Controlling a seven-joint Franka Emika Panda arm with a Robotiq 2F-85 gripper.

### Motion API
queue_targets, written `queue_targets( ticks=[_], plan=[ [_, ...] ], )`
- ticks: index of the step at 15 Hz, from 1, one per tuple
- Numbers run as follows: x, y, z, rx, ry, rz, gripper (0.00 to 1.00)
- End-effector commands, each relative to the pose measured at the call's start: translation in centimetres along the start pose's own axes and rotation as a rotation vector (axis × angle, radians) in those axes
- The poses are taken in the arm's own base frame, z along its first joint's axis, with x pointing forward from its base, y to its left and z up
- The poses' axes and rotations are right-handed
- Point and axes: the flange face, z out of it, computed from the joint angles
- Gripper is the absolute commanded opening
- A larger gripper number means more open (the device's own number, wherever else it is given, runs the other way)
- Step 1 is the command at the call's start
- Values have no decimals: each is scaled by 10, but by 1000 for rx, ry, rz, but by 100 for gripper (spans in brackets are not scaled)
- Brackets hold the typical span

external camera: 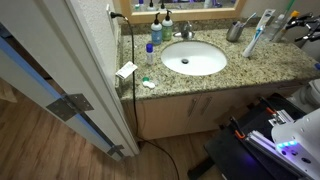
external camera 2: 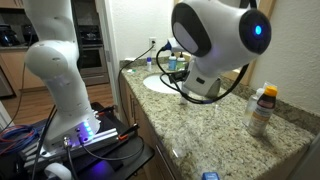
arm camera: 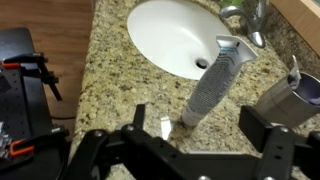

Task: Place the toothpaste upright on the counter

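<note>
Speckled beige-brown granite forms the counter (arm camera: 110,90), which runs over light wooden cabinets beside a white door and a wood floor in an exterior view (external camera: 250,65). An oval white sink (arm camera: 175,35) is set into it, lying ahead of the fingers and a little toward the left one in the wrist view. The white robot arm (external camera 2: 215,45) fills much of an exterior view, reaching over the stone. The dark gripper (arm camera: 198,125) hangs over the counter with its two fingers (arm camera: 140,120) spread wide apart, clamped on nothing. The toothpaste (arm camera: 212,85) stands ahead of them on its cap end, resting on the granite near the basin's rim, and it appears to touch neither finger. It leans away from the fingers, with its flat crimped end up above the counter; it also shows in an exterior view (external camera: 255,33) as a slim white and light-blue tube tilted up from the stone. A metal cup (arm camera: 290,92) sits just beyond the right finger. A chrome faucet (arm camera: 245,18) rises farther off, behind the basin. A small blue bottle (external camera: 152,50) stands on the far side of the sink from the fingers.
</note>
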Motion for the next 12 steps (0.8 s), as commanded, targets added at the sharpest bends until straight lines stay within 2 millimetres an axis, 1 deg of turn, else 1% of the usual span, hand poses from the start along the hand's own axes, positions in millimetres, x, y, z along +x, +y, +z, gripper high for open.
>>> queue_targets(
  ticks=[1, 3, 5, 7, 9, 10, 11, 12],
  plan=[
    [-53, 7, -49, 71, 154, -123, 100],
    [-89, 5, -71, 102, 230, -220, 100],
    [-133, 10, -87, 86, 303, -336, 100],
    [-181, 20, -93, 19, 407, -417, 100],
    [-229, 40, -94, -41, 485, -494, 100],
    [-199, 13, -100, -20, 420, -443, 100],
    [-217, 18, -102, -9, 439, -464, 100],
    [-223, 20, -104, 0, 441, -471, 100]
  ],
)
